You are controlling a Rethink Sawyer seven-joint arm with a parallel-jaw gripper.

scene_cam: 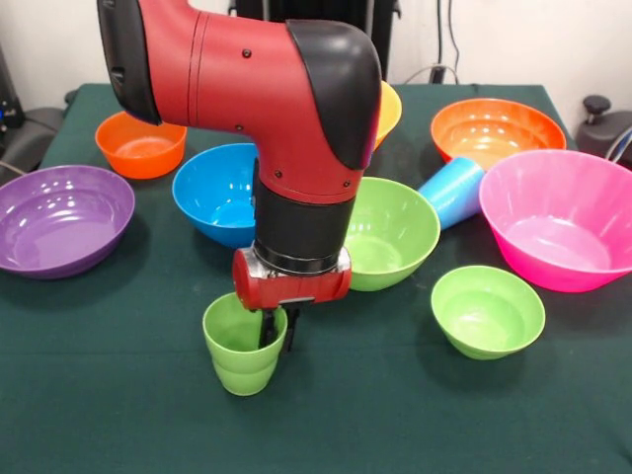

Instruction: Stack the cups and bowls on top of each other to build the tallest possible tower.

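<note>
The green cup stands upright on the table near the front edge, mouth up, its long axis vertical. The pincer straddles the cup's right wall, one finger inside and one outside, but whether it is clamped on the wall or merely around it I cannot tell. The cup looks light, stiff and glossy, so likely slippery; the thin rim wall seems the sensible hold. The blue cup lies on its side between the large green bowl and the pink bowl, its axis slanting, mouth toward the back right.
</note>
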